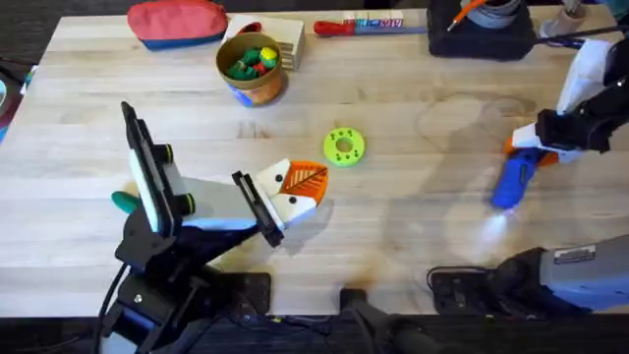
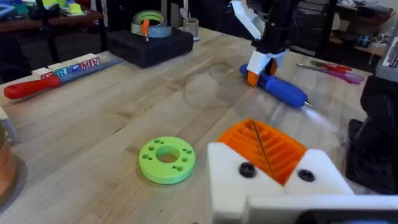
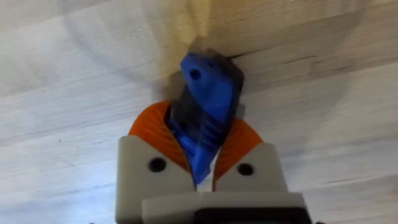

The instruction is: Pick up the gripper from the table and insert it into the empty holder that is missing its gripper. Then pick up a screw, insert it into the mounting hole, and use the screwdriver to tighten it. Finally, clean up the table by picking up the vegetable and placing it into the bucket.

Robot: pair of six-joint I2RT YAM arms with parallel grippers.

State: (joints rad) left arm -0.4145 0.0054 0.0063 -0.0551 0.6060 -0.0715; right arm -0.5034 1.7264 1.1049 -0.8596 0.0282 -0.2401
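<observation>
My right gripper (image 1: 538,147) (image 3: 199,146) is shut on the blue screwdriver (image 1: 513,182) (image 3: 208,93), which slants down toward the table at the right, its tip casting a light spot on the wood. The left wrist view shows that gripper (image 2: 261,65) and the screwdriver (image 2: 283,90) too. My left gripper (image 1: 300,185) (image 2: 264,152) rests near the table's middle, its orange ribbed pads pressed together with nothing between them. The bucket (image 1: 253,64) stands at the back with colourful pieces inside. The dark green vegetable (image 1: 123,202) peeks out behind the left arm. The loose gripper, holder, screw and mounting hole are out of view.
A lime-green disc with holes (image 1: 343,147) (image 2: 166,159) lies just beyond my left gripper. Along the back edge are a red pouch (image 1: 177,22), a red-handled screwdriver (image 1: 339,27) (image 2: 37,84) and a black box (image 1: 482,29) (image 2: 149,43). Bare wood separates the two grippers.
</observation>
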